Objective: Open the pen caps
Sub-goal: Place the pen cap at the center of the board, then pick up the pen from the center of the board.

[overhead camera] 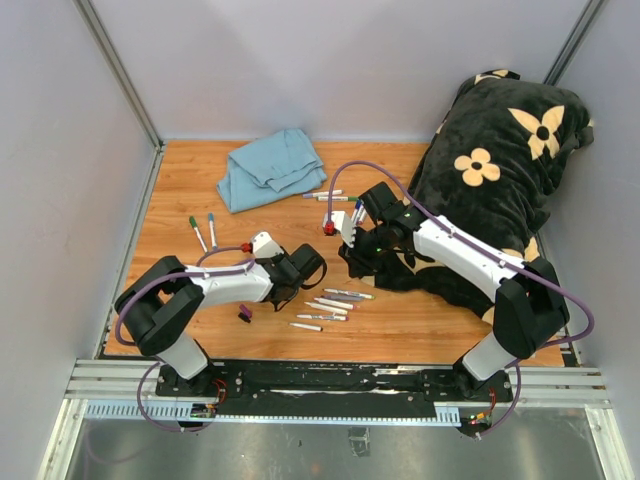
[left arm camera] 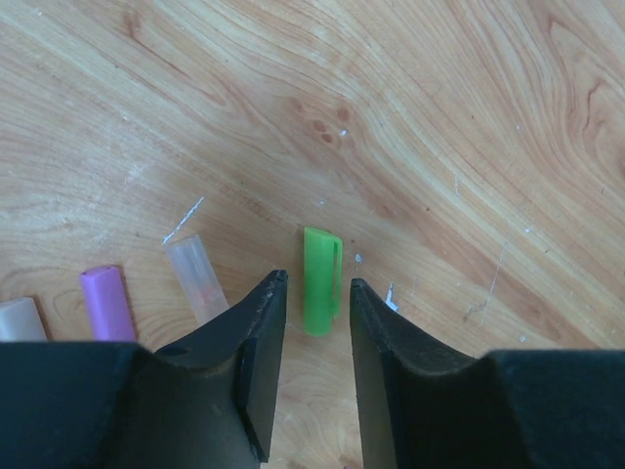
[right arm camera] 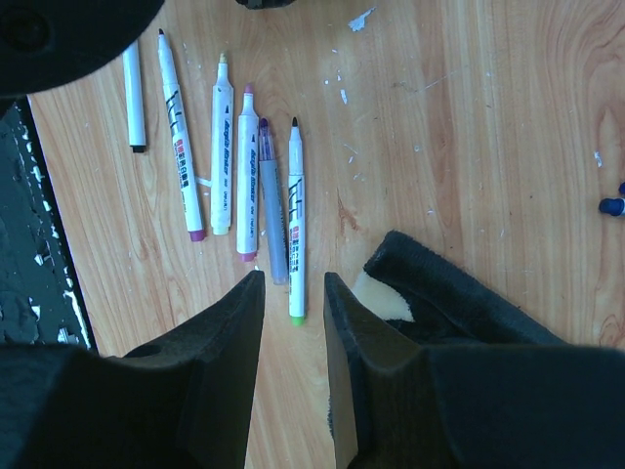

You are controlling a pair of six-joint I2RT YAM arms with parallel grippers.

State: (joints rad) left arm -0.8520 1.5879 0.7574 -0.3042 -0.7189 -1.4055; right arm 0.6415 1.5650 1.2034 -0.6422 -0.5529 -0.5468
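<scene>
The jaws of the left gripper (left arm camera: 317,293) are spread by a narrow gap, with nothing pinched. A green cap (left arm camera: 320,256) lies loose on the wooden table (left arm camera: 439,147) just ahead of the fingertips and partly within the gap. Its long axis runs in line with the fingers, so across their closing direction. To its left a pale translucent tube (left arm camera: 195,278) and a purple piece (left arm camera: 105,303), probably another cap, are partly hidden behind the left finger, so their full length cannot be told. The jaws of the right gripper (right arm camera: 293,277) are likewise slightly apart and empty. They hang above a row of uncapped markers (right arm camera: 249,171) whose barrels run roughly parallel to the fingers. A corner of the black flowered pillow (right arm camera: 439,293) lies just beside the right finger. In the top view, a green-capped pen (overhead camera: 198,233) and a blue-capped pen (overhead camera: 212,229) lie side by side at the left rear, their axes pointing away from the arms. The left arm is judged the nearer to them. Further pens (overhead camera: 330,195) by the blue cloth (overhead camera: 270,165) lie crosswise, nearer the right gripper. Whether these are capped cannot be told.
</scene>
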